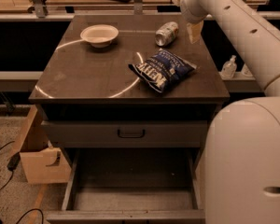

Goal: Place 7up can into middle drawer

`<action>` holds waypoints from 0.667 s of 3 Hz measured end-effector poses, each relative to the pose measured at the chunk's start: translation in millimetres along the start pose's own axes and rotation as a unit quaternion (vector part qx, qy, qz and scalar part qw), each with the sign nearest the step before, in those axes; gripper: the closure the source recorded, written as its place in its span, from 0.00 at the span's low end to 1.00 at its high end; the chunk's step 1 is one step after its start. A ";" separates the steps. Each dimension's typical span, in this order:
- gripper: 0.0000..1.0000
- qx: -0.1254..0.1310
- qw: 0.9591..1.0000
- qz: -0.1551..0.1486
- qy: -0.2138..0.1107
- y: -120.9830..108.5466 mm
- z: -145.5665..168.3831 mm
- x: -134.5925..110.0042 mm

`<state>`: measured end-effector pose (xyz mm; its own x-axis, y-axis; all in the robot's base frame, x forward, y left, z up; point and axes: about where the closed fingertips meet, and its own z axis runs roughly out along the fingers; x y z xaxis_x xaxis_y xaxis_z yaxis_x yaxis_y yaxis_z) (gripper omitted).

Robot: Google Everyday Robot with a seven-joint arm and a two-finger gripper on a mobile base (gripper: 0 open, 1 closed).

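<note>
The gripper (pixel 194 31) of the white robot arm (pixel 233 17) hangs over the back right corner of the dark grey cabinet top (pixel 84 73), pointing more sideways than down, and it holds nothing; if it is apart or together I cannot tell. Just beside it, toward the left side of the picture and a little nearer to the camera, lies the 7up can (pixel 166 33), a small silver-white aluminium drinks can. The can is on its side on the top, with its long axis running diagonally: one shiny round end faces the front left, the other end points to the back right, toward the gripper. They look near but not touching. The arm comes from the upper right, bends over the edge of the cabinet and reaches in from the right side. I judge that the next move needs a short shift to the left and a turn of the wrist across the axis of the can. In front of the can lies a dark blue crisp bag (pixel 162 70). The middle drawer (pixel 130 199), wide, shallow and dark grey, stands open and bare at the bottom.
</note>
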<state>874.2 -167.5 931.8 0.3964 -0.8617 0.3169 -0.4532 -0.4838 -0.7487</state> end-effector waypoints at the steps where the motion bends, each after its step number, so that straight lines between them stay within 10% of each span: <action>1: 0.00 -0.022 1.000 -0.011 0.010 -3.6 1.4 1.7; 2: 0.00 -0.045 0.998 -0.048 0.001 -13.1 3.8 -7.7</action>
<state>880.2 -154.0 937.0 0.4391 -0.8114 0.3858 -0.4829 -0.5753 -0.6602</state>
